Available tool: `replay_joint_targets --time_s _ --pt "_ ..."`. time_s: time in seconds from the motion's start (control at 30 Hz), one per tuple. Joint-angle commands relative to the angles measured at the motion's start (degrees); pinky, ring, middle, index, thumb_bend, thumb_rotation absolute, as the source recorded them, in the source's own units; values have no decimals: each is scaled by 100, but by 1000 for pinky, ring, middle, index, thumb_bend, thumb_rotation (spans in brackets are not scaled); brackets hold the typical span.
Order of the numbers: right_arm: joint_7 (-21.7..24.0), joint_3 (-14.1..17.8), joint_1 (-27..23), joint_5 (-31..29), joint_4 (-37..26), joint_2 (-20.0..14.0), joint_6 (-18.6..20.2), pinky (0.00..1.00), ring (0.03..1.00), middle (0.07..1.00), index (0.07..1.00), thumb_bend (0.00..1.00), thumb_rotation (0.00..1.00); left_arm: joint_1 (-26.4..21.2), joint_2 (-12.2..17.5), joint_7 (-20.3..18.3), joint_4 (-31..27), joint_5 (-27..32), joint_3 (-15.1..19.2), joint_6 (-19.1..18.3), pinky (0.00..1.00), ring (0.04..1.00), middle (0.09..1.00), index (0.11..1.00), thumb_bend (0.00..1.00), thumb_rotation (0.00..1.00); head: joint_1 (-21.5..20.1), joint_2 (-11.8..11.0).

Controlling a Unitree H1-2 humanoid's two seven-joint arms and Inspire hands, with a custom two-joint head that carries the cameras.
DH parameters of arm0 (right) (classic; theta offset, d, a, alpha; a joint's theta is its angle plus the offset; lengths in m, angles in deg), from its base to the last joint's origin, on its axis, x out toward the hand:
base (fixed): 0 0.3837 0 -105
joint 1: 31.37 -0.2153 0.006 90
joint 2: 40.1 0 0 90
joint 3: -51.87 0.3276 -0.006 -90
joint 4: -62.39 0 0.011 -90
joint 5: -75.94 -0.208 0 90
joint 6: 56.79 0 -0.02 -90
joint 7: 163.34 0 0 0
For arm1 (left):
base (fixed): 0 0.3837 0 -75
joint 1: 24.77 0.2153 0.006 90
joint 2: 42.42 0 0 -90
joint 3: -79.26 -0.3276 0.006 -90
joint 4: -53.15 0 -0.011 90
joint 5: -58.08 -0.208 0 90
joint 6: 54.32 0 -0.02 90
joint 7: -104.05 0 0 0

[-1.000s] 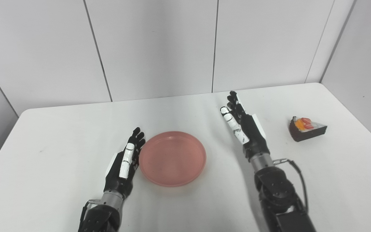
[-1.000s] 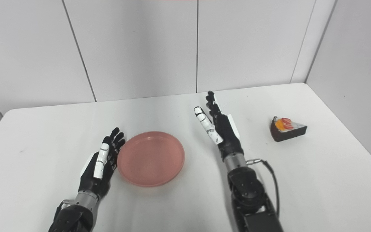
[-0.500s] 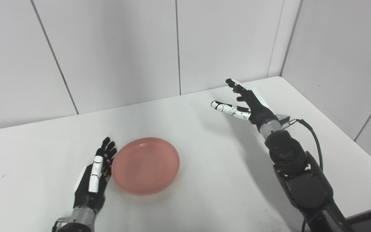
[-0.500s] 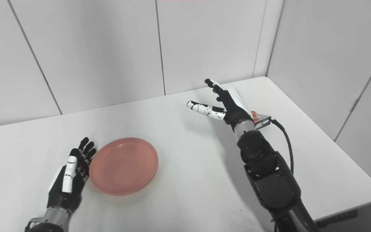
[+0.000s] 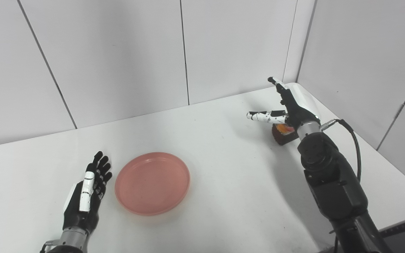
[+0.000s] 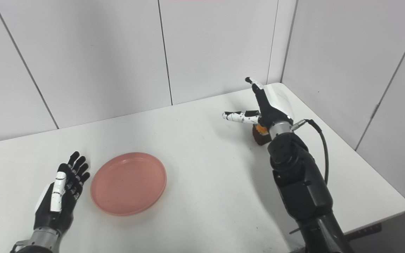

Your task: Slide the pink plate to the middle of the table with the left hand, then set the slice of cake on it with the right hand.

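Fingers on the left hand (image 5: 84, 193) are stretched out flat and held close together, palm facing in toward the pink plate (image 5: 152, 182), holding nothing. It sits just beside the plate's left rim, and I honestly can't tell if it's touching or a hair apart. The plate is flat on the white table (image 5: 223, 168), left of the table's middle and about midway between the back and front edges.

Moving right, there's a big bare stretch of tabletop, then the right hand (image 5: 290, 105) way over by the far right corner. Its fingers are spread wide, with the thumb (image 5: 262, 116) sticking out to the left and the others pointing up and away toward the wall, so nothing is gripped. The slice of cake (image 5: 282, 133) is right under that hand: dark brown with an orange bit on top, mostly hidden behind the wrist. Can't tell whether the palm touches it. Cake and plate are well apart.
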Motion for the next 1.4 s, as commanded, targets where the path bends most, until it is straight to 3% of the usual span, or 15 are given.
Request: replay_joint_targets --time_s 0.0,0.07,0.2,0.33,0.53,0.73,0.9,1.37 --pt "10 103 -283 391 -38 -25 -23 743 879 919 903 832 408 -20 95 -131 159 89 55 244 1000 1000 1000 1000 637 1000 -21 -16" --pt "57 108 -287 637 6 -25 -23 772 879 908 897 836 409 -15 95 -129 136 96 69 208 1000 1000 1000 1000 633 1000 -45 -18" --pt "177 169 -289 906 76 -33 -24 971 925 907 901 834 384 -17 116 -140 115 51 63 160 1000 1000 1000 1000 637 1000 -60 -23" --pt "359 299 -296 1197 163 7 -23 998 942 915 902 841 373 -34 130 -159 163 41 66 204 1000 1000 1000 1000 639 1000 -60 -23" --pt "701 464 -339 1572 359 93 -23 951 926 913 902 867 364 -9 135 -139 67 32 51 126 1000 1000 1000 1000 632 1000 -58 -3" --pt "829 472 -317 1986 479 111 -23 864 899 903 890 862 374 -4 126 -178 67 68 50 154 1000 1000 1000 1000 629 1000 -36 17" --pt "885 530 -348 2214 639 144 -23 851 883 885 878 857 375 33 99 -113 -91 3 28 87 1000 1000 1000 1000 619 1000 -36 17" --pt "347 596 -373 1825 1226 149 -23 830 856 855 848 791 359 64 112 -135 -312 -1 -28 -81 1000 1000 1000 1000 624 1000 -11 67"
